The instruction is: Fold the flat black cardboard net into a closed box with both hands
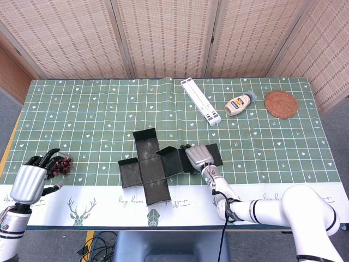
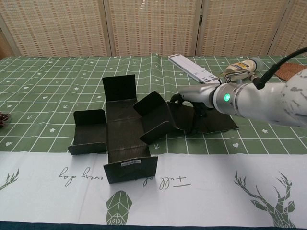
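Chest view is showing the black cardboard net (image 2: pixel 125 132) lying at centre frame with nothing inside, its flaps partly raised, its long arm stretching rightward. Right hand (image 1: pixel 198 156) is pressing that arm, fingers (image 2: pixel 192 122) curled down onto it. Far left, left hand (image 1: pixel 34 178) is hovering, fingers apart, beside grapes (image 1: pixel 61 164).

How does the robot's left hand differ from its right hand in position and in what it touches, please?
The left hand sits at the table's left edge beside the dark grapes, far from the black cardboard net; the right hand rests on that net's right flap. The left hand touches no cardboard; the right does. Both are silver with dark fingers.
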You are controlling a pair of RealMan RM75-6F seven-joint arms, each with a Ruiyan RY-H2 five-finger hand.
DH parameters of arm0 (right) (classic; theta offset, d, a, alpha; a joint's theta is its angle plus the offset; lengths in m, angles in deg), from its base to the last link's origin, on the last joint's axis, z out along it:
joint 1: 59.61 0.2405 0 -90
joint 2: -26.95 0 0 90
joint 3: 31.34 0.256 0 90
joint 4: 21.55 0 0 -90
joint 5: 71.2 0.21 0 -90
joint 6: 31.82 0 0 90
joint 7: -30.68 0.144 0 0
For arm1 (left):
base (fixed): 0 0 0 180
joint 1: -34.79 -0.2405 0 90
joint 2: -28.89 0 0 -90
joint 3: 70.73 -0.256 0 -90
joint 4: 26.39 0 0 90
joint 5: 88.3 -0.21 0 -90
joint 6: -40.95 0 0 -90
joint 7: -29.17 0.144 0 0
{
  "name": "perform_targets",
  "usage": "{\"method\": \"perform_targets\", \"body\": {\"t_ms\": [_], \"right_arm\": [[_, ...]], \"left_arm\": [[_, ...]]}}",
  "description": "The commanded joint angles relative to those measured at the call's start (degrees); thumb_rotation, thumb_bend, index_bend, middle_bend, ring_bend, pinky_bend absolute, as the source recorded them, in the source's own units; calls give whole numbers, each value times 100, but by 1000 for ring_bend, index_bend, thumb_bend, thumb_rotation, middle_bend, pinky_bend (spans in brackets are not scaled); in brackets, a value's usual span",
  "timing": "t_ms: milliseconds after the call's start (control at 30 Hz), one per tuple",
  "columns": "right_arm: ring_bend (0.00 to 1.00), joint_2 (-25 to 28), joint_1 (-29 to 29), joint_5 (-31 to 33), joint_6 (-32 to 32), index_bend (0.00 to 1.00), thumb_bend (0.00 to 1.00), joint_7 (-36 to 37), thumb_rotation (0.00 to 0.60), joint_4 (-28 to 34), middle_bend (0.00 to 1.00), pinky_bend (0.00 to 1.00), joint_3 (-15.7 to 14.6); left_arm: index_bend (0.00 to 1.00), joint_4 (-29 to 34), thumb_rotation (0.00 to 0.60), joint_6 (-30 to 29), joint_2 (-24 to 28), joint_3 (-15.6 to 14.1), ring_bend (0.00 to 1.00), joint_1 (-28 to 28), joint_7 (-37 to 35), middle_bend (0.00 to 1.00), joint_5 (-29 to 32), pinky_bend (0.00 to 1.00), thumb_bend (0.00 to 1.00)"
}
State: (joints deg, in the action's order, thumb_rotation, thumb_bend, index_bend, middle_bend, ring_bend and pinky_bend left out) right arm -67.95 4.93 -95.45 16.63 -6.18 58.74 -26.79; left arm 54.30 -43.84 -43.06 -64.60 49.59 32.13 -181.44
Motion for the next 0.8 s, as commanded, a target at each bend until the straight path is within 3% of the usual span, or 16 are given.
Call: {"method": "perform_targets", "body": {"t_ms": [33, 167, 300, 433, 633, 800], "right_arm": [[795, -133, -151, -372, 173, 206, 256, 182, 600, -144, 279, 945, 32], [797, -330, -293, -864, 415, 206, 256, 263, 600, -358, 283, 945, 4], [799, -504, -449, -1293, 588, 206, 256, 454, 600, -545, 287, 945, 45], [803, -640, -616, -1747, 682, 206, 256, 743, 600, -746, 294, 945, 96], [808, -679, -757, -2080, 626, 206, 256, 832, 600, -820, 299, 951, 164], [808, -645, -822, -2194, 550, 206, 256, 798, 600, -755, 299, 951, 217]], "left_arm": [[367, -197, 600, 259, -176, 108, 688, 288, -30, 338, -61, 733, 166], [273, -326, 600, 708, -348, 220, 714, 606, 179, 321, 141, 792, 165], [128, -301, 600, 1190, -460, 311, 677, 842, 409, 177, 489, 776, 126], [29, -433, 600, 1538, -607, 353, 635, 1019, 638, 93, 773, 770, 121], [0, -766, 600, 1792, -937, 391, 629, 1250, 860, 68, 1011, 789, 121], [0, -1072, 600, 2107, -1167, 398, 690, 1453, 835, 63, 1197, 944, 121]]}}
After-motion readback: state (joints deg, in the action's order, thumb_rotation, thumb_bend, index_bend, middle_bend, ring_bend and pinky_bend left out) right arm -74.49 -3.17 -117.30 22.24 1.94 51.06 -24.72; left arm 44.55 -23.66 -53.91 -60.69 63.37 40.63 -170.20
